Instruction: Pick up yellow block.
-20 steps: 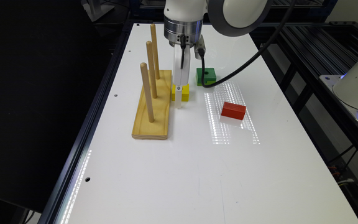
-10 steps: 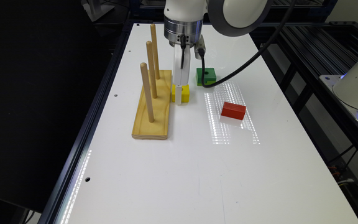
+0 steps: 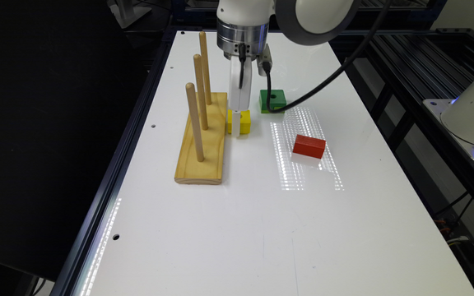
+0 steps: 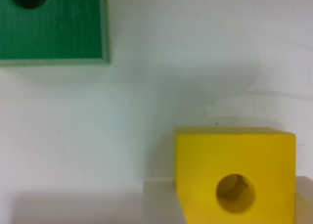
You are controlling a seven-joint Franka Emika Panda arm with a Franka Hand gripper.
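Note:
The yellow block (image 3: 243, 120) with a round hole in its top rests on the white table (image 3: 237, 230), right beside the wooden peg board (image 3: 204, 139). My gripper (image 3: 239, 125) points straight down over it. In the wrist view the yellow block (image 4: 234, 175) lies between my gripper (image 4: 234, 204), with one white finger (image 4: 159, 204) against one side and the other finger at the opposite edge. The gripper is shut on the block, which still sits on the table.
A green block (image 3: 273, 100) with a hole lies just behind the yellow one, with the arm's black cable draped over it; it also appears in the wrist view as the green block (image 4: 51, 26). A red block (image 3: 309, 146) lies toward the exterior view's right. Three upright pegs (image 3: 194, 121) stand close beside the gripper.
The arm has stayed low over the yellow block. The near finger has drawn in against the block's side. The blocks have not shifted.

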